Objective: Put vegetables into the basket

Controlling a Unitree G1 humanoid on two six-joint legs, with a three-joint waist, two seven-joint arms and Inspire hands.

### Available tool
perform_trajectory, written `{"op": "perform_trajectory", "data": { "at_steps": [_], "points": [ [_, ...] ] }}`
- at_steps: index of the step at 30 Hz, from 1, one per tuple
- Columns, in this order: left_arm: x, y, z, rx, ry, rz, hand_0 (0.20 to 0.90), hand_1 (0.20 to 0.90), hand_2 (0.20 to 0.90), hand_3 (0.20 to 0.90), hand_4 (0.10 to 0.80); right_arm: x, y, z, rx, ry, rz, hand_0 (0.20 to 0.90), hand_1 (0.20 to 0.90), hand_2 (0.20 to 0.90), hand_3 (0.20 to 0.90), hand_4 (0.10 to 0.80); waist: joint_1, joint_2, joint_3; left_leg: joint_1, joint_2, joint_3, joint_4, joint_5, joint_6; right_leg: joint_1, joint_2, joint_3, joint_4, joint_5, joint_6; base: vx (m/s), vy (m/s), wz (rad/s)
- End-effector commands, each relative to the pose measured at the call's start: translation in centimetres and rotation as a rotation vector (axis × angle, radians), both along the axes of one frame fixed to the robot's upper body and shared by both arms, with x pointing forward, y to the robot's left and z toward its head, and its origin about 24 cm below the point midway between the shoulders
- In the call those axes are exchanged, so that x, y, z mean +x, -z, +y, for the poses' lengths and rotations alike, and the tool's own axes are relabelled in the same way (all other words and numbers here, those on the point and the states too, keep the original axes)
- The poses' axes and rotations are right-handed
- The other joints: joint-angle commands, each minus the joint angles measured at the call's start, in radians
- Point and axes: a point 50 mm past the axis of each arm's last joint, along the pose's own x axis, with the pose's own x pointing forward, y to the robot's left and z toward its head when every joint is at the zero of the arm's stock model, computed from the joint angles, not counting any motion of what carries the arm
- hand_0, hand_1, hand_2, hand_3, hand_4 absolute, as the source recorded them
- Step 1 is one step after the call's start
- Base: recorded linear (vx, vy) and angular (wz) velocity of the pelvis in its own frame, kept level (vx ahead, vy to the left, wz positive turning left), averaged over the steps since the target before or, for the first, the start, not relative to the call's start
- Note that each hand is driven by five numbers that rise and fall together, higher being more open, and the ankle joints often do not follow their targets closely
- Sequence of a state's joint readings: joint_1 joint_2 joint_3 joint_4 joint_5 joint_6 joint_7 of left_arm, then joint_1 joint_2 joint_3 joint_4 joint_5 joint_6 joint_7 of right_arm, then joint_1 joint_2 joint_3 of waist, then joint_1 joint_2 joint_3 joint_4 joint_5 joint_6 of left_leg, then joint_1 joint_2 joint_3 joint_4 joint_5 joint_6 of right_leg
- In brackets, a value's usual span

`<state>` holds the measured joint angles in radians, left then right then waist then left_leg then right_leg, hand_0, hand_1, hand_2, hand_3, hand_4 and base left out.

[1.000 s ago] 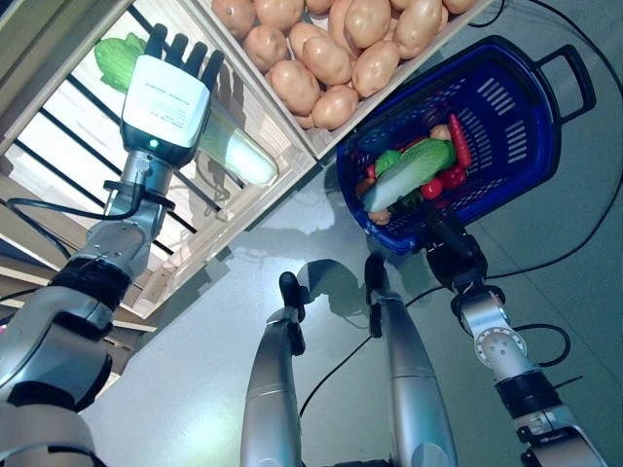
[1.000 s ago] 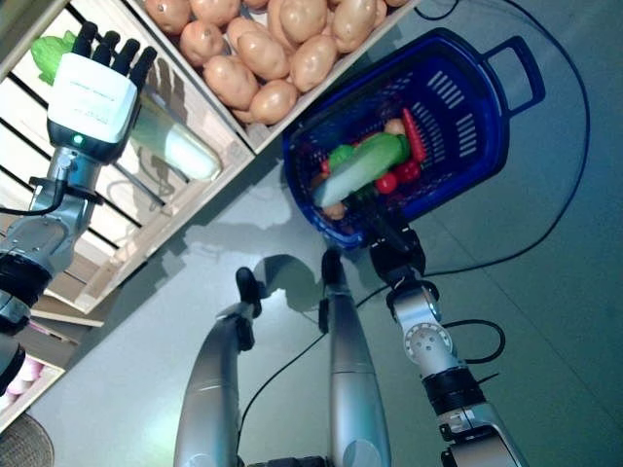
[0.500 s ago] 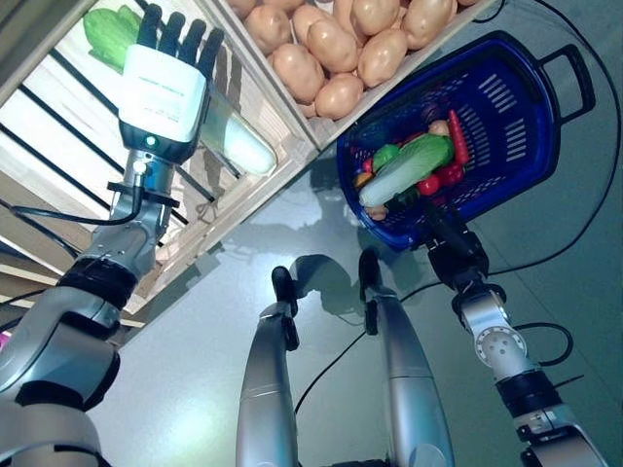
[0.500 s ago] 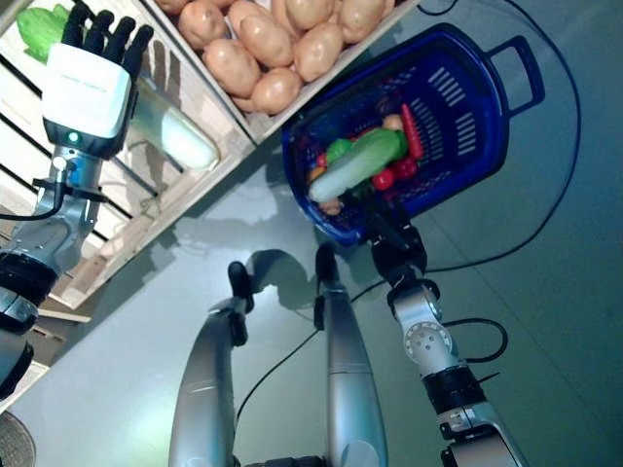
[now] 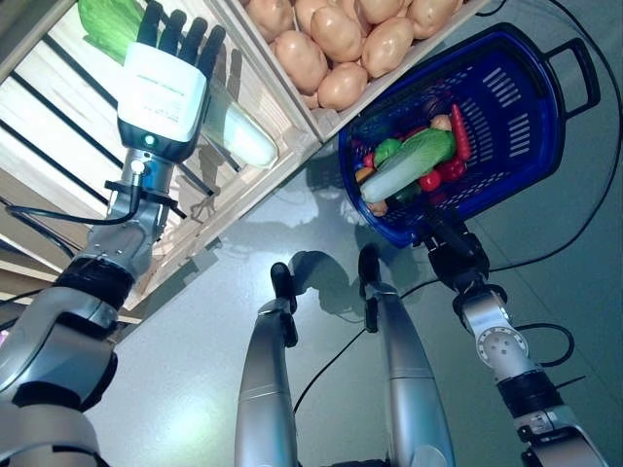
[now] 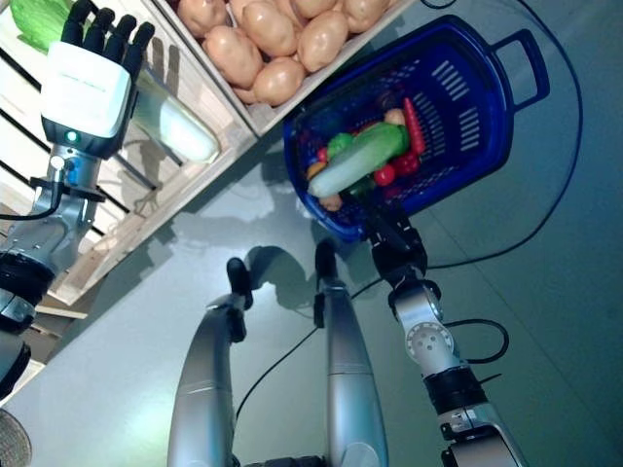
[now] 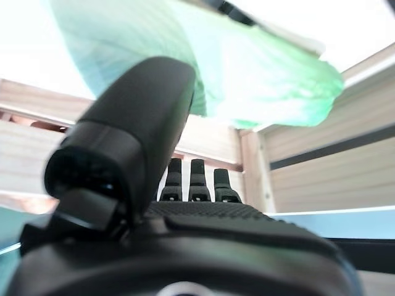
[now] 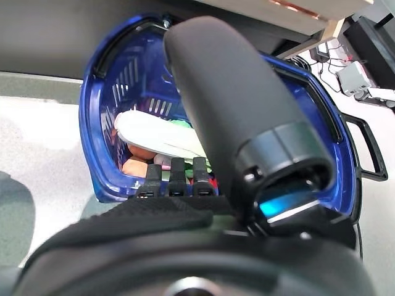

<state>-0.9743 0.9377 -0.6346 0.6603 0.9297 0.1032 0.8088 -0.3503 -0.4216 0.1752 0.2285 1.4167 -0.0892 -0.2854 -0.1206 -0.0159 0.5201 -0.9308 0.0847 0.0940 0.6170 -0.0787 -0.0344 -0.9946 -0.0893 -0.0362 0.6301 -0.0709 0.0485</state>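
My left hand (image 5: 161, 92) is raised against the wooden stand with its fingers straight and open. Its fingertips are beside a green leafy vegetable (image 5: 107, 21), which also shows just past the fingers in the left wrist view (image 7: 203, 74); I cannot tell if they touch. The vegetable's pale stalk end (image 5: 238, 144) lies on the slats beside the hand. The blue basket (image 5: 516, 107) stands on the floor and holds a long white-green cabbage (image 5: 404, 165), a red pepper (image 5: 459, 136) and small red and green vegetables. My right hand (image 5: 443, 238) is open at the basket's near rim (image 8: 99, 179).
The wooden stand's crate edge (image 5: 292, 146) runs diagonally down to the basket's left side. The basket's handle (image 5: 574, 73) points away from the stand. Grey floor (image 5: 574, 292) spreads to the right of the basket and around my right arm.
The view has shifted a little, so the stand sits higher in the picture. My left hand stays by the green leafy vegetable. My right hand has not moved.
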Motion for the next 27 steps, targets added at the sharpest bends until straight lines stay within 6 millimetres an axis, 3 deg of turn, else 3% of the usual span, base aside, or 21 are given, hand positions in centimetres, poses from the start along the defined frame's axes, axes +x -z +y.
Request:
{"op": "perform_trajectory", "data": {
  "at_steps": [1,11,15,27],
  "points": [
    [-2.7,-5.6,1.1,0.059,0.037,-0.253,0.9,0.9,0.9,0.9,0.8,-0.9,-3.7,-1.2,-0.053,0.0,-0.189,0.9,0.9,0.9,0.9,0.8,0.008,0.001,0.0,0.042,-0.035,0.017,-0.072,0.019,-0.016,0.075,0.018,0.004,-0.014,0.003,0.014,0.0,0.0,0.0],
    [-4.1,-8.1,0.2,0.162,0.064,-0.159,0.9,0.9,0.9,0.9,0.8,-1.7,-3.7,-2.1,-0.076,-0.02,-0.195,0.9,0.9,0.9,0.9,0.8,0.005,0.011,0.0,0.059,-0.035,0.024,-0.096,0.027,-0.015,0.094,0.019,0.002,-0.039,0.003,0.01,0.0,0.0,0.0],
    [-4.2,-8.0,-0.4,0.231,0.076,-0.076,0.9,0.9,0.9,0.9,0.8,-1.9,-3.9,-2.3,-0.092,-0.026,-0.196,0.9,0.9,0.9,0.9,0.8,0.005,0.015,0.0,0.067,-0.036,0.027,-0.105,0.032,-0.015,0.104,0.018,0.0,-0.051,0.005,0.009,0.0,0.0,0.0],
    [-4.0,-8.2,-1.4,0.162,0.048,0.241,0.9,0.9,0.9,0.9,0.8,-2.4,-3.3,-2.8,-0.121,-0.05,-0.189,0.9,0.9,0.9,0.9,0.8,0.008,0.028,0.0,0.073,-0.032,0.039,-0.125,0.044,-0.012,0.117,0.005,-0.006,-0.072,0.006,0.006,0.002,0.007,-0.01]
  ]
}}
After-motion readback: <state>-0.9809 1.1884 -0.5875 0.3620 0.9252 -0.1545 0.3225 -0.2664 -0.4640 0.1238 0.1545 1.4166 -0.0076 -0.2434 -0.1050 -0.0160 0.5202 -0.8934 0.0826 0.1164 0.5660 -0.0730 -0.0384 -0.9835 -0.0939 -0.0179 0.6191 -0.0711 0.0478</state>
